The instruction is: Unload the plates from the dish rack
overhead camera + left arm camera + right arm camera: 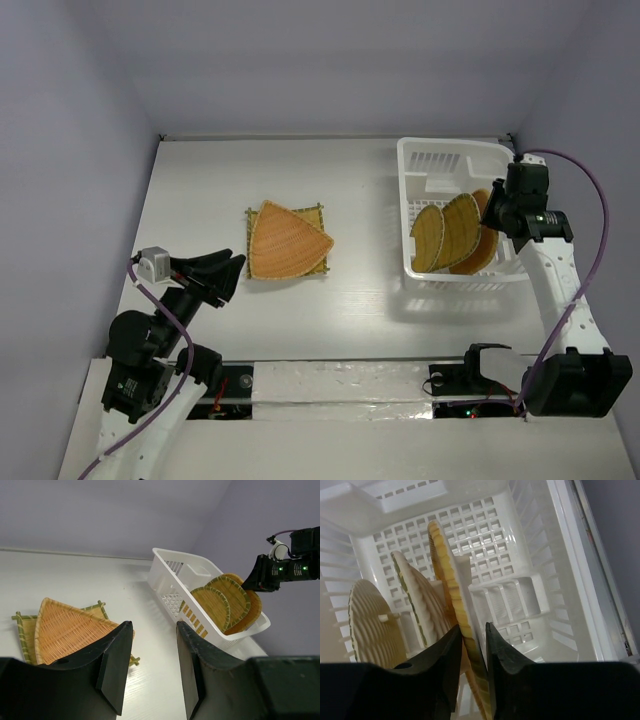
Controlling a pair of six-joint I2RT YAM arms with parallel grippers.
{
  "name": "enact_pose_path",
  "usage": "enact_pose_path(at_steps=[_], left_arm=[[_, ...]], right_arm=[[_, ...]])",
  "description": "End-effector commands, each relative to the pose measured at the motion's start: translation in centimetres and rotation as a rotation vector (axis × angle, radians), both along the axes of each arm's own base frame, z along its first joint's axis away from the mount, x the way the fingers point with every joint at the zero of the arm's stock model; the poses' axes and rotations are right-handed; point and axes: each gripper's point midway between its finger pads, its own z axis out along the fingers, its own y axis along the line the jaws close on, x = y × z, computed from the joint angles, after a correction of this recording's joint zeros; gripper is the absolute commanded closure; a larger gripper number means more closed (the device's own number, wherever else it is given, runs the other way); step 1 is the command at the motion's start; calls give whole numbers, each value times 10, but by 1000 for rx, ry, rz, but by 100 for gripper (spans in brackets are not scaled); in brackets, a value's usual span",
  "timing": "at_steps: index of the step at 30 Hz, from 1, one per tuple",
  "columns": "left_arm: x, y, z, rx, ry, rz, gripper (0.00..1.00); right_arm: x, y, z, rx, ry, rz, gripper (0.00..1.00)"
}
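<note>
The white dish rack [450, 152] stands at the right and holds three woven plates upright. My right gripper [497, 215] is over its right side. In the right wrist view the right gripper [473, 626] has its jaws closed on the rim of the rightmost plate [451, 580], with two more plates [415, 610] to its left. A rounded triangle plate [288, 240] lies on a square plate [255, 262] at the table's middle. My left gripper [232, 272] is open and empty, just left of that stack.
The rack's inner divider [505, 600] stands behind and left of the held plate. The rack also shows in the left wrist view [175, 570], beyond the stack [65, 630]. Walls close the table at the back and both sides.
</note>
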Motion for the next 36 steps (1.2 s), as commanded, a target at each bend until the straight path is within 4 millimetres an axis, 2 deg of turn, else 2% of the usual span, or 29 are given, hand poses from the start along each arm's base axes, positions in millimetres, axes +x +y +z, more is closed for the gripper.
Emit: enact_pose_path(at_steps=[1, 4, 7, 10, 12, 16, 17, 19, 20, 26, 30, 33, 34, 36], left_arm=[[-4, -1, 13, -14, -53, -14, 63], [-4, -1, 13, -14, -53, -14, 63], [-3, -2, 12, -9, -49, -19, 63], [-3, -3, 12, -10, -52, -21, 63], [-4, -2, 13, -11, -55, -19, 63], [-3, -3, 13, -11, -55, -21, 63], [-4, -3, 13, -11, -55, -22, 63], [-3, -3, 13, -11, -53, -23, 63], [-3, -3, 12, -11, -53, -23, 63], [-4, -2, 13, -14, -55, -21, 63], [-3, -3, 13, -13, -52, -21, 63], [-3, -3, 12, -12, -49, -23, 63], [-3, -3, 12, -11, -51, -23, 63], [-2, -3, 12, -12, -49, -23, 63]], right_arm=[[2, -2, -3, -18, 19, 21, 71], [3, -5, -2, -38, 37, 16, 74], [2, -7, 4, -55, 36, 24, 84], [0, -11, 13, -90, 38, 35, 100], [-1, -13, 20, -103, 31, 29, 100], [-5, -22, 48, -159, -2, 9, 100], [-5, -24, 64, -175, -32, 8, 100], [-10, -28, 76, -207, -37, -14, 100], [-11, -31, 90, -223, -61, -26, 100], [-19, -38, 125, -271, -110, -75, 100], [-29, -49, 151, -305, -152, -148, 100], [-36, -55, 179, -306, -231, -214, 100], [-39, -55, 196, -295, -283, -229, 100], [-40, -49, 216, -245, -357, -230, 100]])
